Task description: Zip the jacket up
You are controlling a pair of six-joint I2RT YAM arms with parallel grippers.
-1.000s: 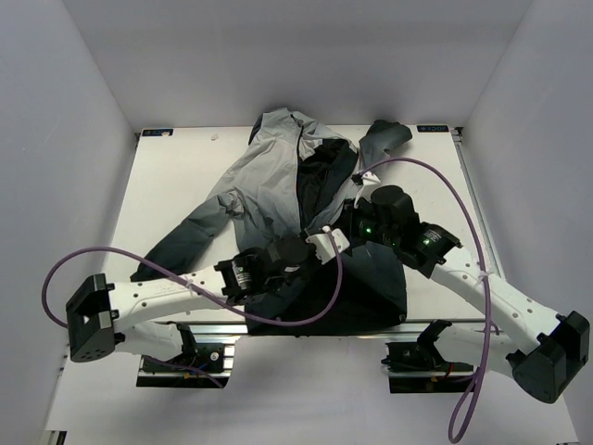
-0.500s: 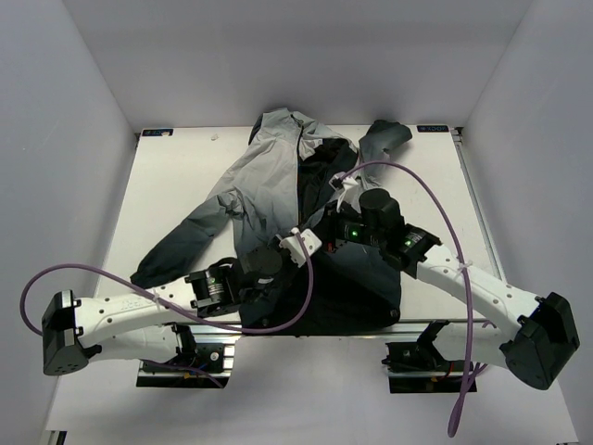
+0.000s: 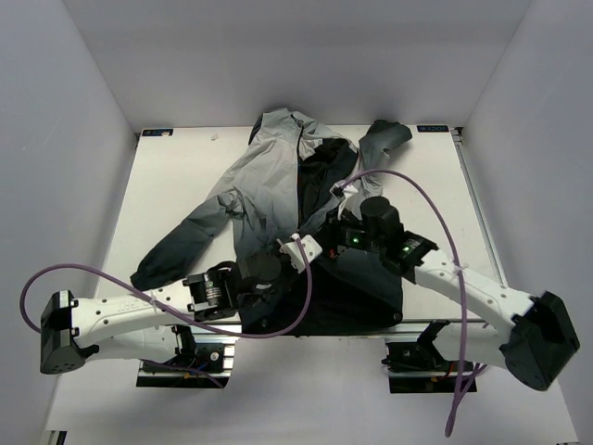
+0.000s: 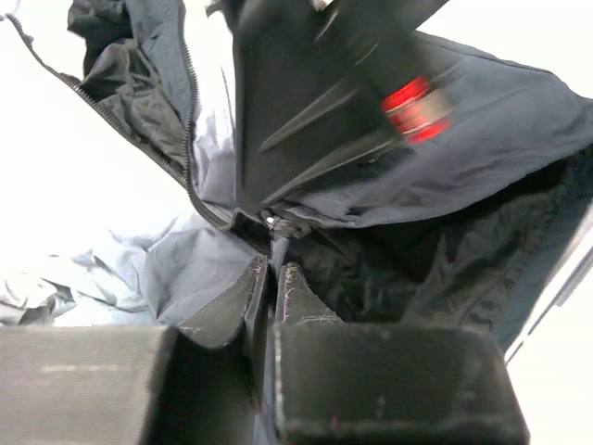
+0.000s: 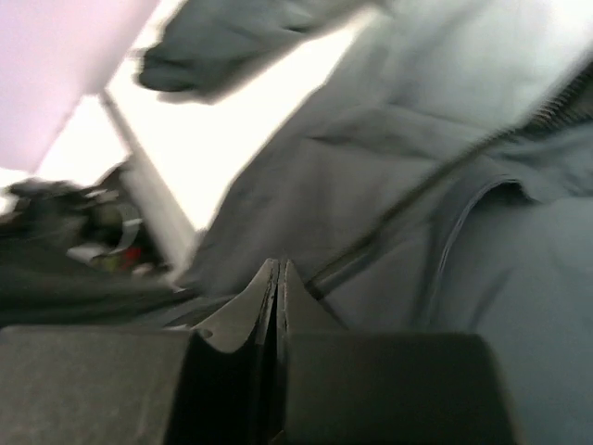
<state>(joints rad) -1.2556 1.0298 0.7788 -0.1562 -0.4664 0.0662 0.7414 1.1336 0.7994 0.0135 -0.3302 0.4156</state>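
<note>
The jacket (image 3: 264,176) lies open on the white table (image 3: 167,185). It is light grey at the top, dark at the bottom and black inside. Its zipper (image 4: 192,139) is undone. The left arm (image 3: 139,306) and right arm (image 3: 463,283) reach over the jacket's dark bottom part and hide some of it. The left claw (image 4: 273,273) and right claw (image 5: 278,269) are each pinched tight on the jacket by the zipper. A purple cable (image 3: 417,190) loops above the jacket.

The jacket (image 3: 269,176) fades from light grey to dark charcoal, with black lining (image 3: 324,171) and a dark zipper (image 4: 190,130).
</note>
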